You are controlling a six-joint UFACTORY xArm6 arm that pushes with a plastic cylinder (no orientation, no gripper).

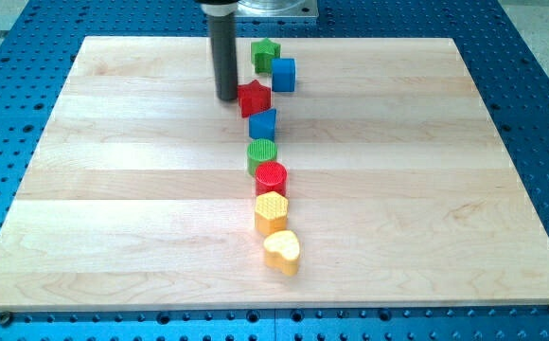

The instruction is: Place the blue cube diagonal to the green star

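Tip: my tip (pixel 227 98) rests on the worktop (pixel 114 189), touching or just beside the red star (pixel 254 97) on its left in the view.
Hand: none here, only a bare rod, so nothing can be open or closed; it holds nothing and only pushes.
Blue cube: the blue cube (pixel 283 74) sits up and to the view's right of the tip, beyond the red star, near the view's top.
Green star: the green star (pixel 265 54) lies just above and left of the cube, the two touching or nearly so, corner to corner.
Judgement: cube already looks set on a slant from the star, lower right of it, so the task seems close to done or done.
Why the tip sits there: left of the red star it is clear of the cube, so it seems not to be pushing the cube at this moment.
Row below the tip: a second blue block (pixel 262 123), green cylinder (pixel 261 154), red cylinder (pixel 271 177), yellow hexagon (pixel 271 212) and yellow heart (pixel 282 251) run down toward the view's bottom, each close to the next.
Risk: any push to the right from here would drive the red star into the cube and spoil the diagonal.
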